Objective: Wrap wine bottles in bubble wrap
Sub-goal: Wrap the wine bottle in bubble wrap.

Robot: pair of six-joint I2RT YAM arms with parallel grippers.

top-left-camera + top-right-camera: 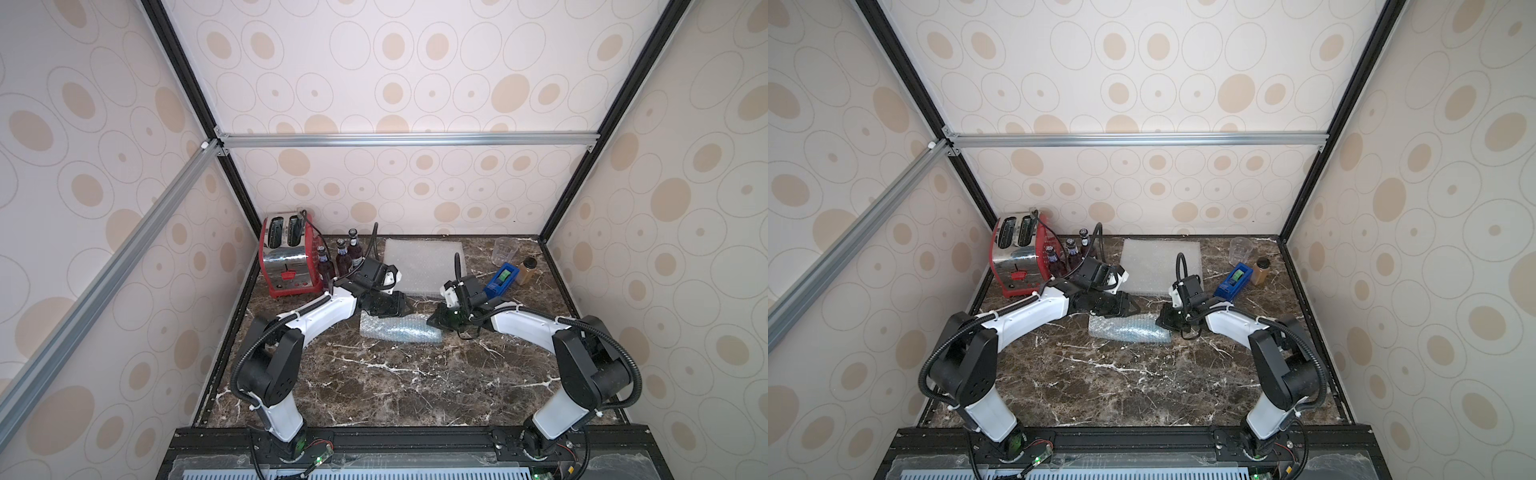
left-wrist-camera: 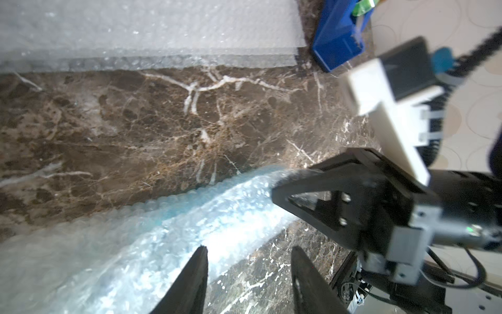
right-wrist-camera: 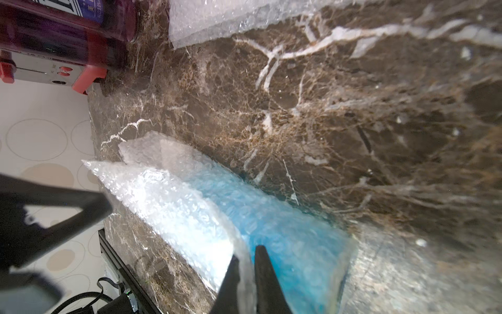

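Note:
A bright blue wine bottle lies on its side mid-table, rolled in bubble wrap and showing blue through the plastic. My right gripper is shut on a loose flap of that bubble wrap at the roll's right end, also seen in a top view. My left gripper hangs open just above the roll's left half, one finger over the wrap, the other over bare table. Three purple wine bottles stand at the back left. Flat bubble wrap sheets lie stacked at the back.
A red toaster stands in the back left corner beside the purple bottles. At the back right are a blue tape dispenser, an amber jar and a clear cup. The marble table is walled on three sides.

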